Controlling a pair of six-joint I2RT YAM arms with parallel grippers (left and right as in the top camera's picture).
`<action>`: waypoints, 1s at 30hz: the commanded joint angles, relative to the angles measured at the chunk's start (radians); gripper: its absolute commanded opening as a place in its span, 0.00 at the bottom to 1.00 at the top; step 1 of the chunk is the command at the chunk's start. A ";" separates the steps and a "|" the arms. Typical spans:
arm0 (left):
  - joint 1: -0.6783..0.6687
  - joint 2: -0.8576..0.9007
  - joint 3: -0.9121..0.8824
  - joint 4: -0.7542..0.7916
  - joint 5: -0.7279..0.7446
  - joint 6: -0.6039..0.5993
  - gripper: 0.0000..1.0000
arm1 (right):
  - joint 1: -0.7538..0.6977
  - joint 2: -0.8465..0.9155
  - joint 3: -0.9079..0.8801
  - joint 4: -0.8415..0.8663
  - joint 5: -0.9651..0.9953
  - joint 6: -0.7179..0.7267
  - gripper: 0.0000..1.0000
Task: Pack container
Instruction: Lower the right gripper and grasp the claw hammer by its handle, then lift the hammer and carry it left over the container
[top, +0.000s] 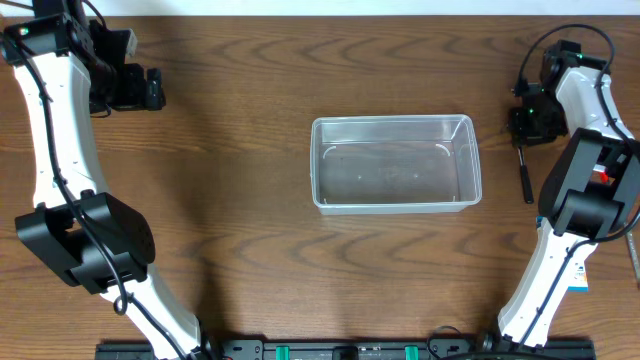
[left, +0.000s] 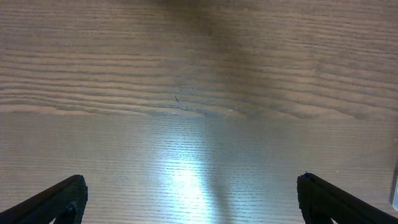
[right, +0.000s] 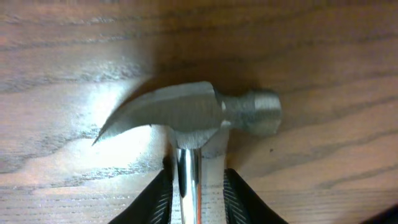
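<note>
The clear plastic container (top: 319, 165) sits empty at the table's middle. A hammer lies at the far right, its black handle (top: 526, 182) pointing toward the front. In the right wrist view its steel claw head (right: 186, 112) rests over the wood. My right gripper (right: 198, 180) is open around the hammer's shiny neck just below the head, and it also shows in the overhead view (top: 522, 135). My left gripper (left: 191, 190) is open wide and empty over bare wood at the far left (top: 155, 88).
The table's far edge runs along the top of the overhead view, just behind both grippers. The right arm's base and links (top: 575, 200) stand to the right of the container. The left arm (top: 80, 235) runs down the left side.
</note>
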 joint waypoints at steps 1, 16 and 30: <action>0.003 0.012 -0.007 -0.003 0.013 -0.001 0.98 | 0.009 0.010 -0.008 0.005 0.002 -0.001 0.26; 0.003 0.012 -0.007 -0.003 0.013 -0.002 0.98 | 0.010 0.010 -0.007 0.002 -0.040 -0.001 0.01; 0.003 0.012 -0.007 -0.003 0.013 -0.002 0.98 | 0.093 -0.082 0.229 -0.167 -0.057 -0.002 0.01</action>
